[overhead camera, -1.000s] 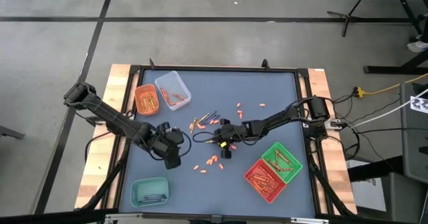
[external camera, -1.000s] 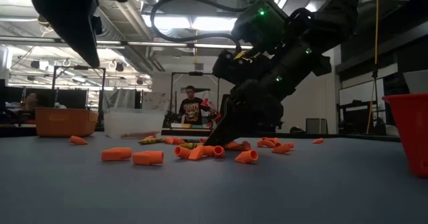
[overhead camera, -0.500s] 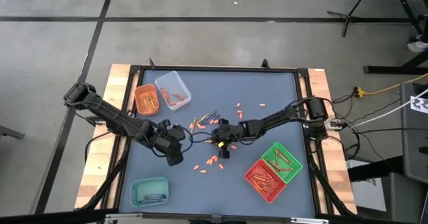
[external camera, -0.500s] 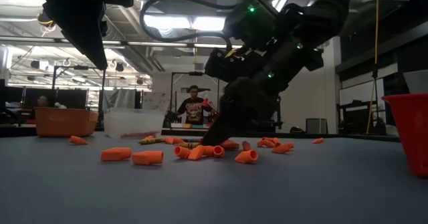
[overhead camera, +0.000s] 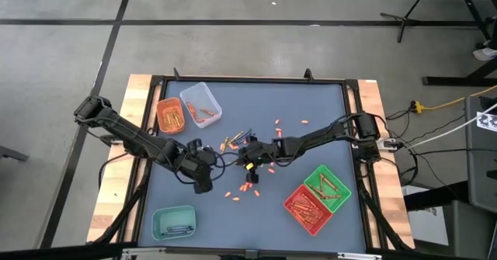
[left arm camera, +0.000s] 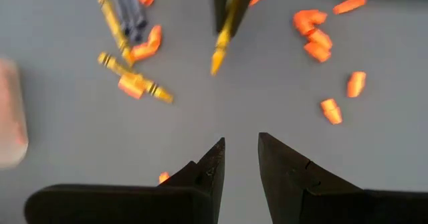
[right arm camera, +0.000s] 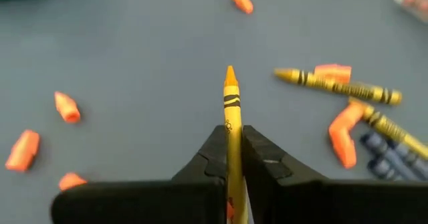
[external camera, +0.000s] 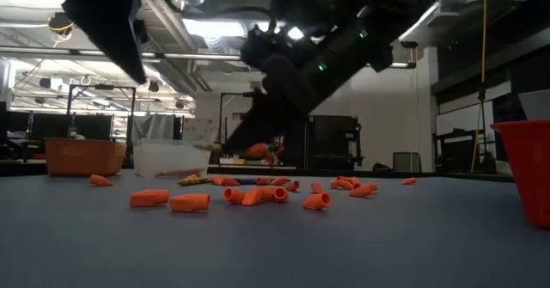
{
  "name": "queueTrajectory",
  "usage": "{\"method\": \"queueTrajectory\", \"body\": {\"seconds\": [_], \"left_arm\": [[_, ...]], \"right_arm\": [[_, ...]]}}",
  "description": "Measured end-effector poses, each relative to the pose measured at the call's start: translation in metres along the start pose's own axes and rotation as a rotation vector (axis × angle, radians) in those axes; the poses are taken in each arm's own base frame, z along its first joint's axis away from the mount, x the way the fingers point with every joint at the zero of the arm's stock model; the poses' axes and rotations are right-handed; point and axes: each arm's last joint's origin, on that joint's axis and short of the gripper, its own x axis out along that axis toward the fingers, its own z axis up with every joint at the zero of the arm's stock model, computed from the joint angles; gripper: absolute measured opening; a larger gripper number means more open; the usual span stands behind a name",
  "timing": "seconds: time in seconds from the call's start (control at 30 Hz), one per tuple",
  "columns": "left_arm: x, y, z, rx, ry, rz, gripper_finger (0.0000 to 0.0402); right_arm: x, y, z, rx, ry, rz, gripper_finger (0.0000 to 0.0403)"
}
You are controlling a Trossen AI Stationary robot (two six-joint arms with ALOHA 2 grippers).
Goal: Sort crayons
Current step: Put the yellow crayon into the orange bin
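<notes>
Crayons, small yellow wax sticks (overhead camera: 247,188), are scattered mid-surface. One yellow crayon (right arm camera: 231,117), clamped in right end effector (overhead camera: 250,164), has been lifted off the grey surface (overhead camera: 311,120) since a sec ago, so transfer can start. Left end effector (left arm camera: 239,158) is slightly apart, empty, nearby.

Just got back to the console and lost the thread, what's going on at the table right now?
The right pincer is shut on a yellow crayon, held clear of the mat near the table's middle. The left pincer hovers close by, fingers apart, holding nothing. Orange pencil-cap erasers and a few whole crayons lie loose on the mat. The orange tray, clear tray, green tray and red tray already hold crayons; the teal tray holds a few dark ones.
</notes>
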Motion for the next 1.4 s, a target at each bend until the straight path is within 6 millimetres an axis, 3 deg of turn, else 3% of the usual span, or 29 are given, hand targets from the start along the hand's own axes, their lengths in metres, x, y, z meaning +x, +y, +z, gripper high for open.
{"method": "queueTrajectory", "body": {"seconds": [0.27, 0.57, 1.27, 1.4], "left_arm": [[-0.001, -0.007, 0.008, 0.147, -0.088, -0.058, 0.0075], [0.000, -0.005, 0.010, 0.141, -0.101, -0.036, 0.0075], [0.000, -0.004, 0.010, 0.124, -0.099, -0.034, 0.0074], [0.000, -0.004, 0.010, 0.124, -0.100, -0.034, 0.0059]], "right_arm": [[-0.002, 0.001, 0.019, 0.001, -0.073, 0.009, 0.0024], [-0.005, 0.006, 0.031, -0.011, -0.182, 0.161, 0.0024], [-0.009, 0.007, 0.046, -0.021, -0.329, 0.175, 0.0024], [-0.009, 0.007, 0.045, -0.021, -0.327, 0.175, 0.0024]]}}
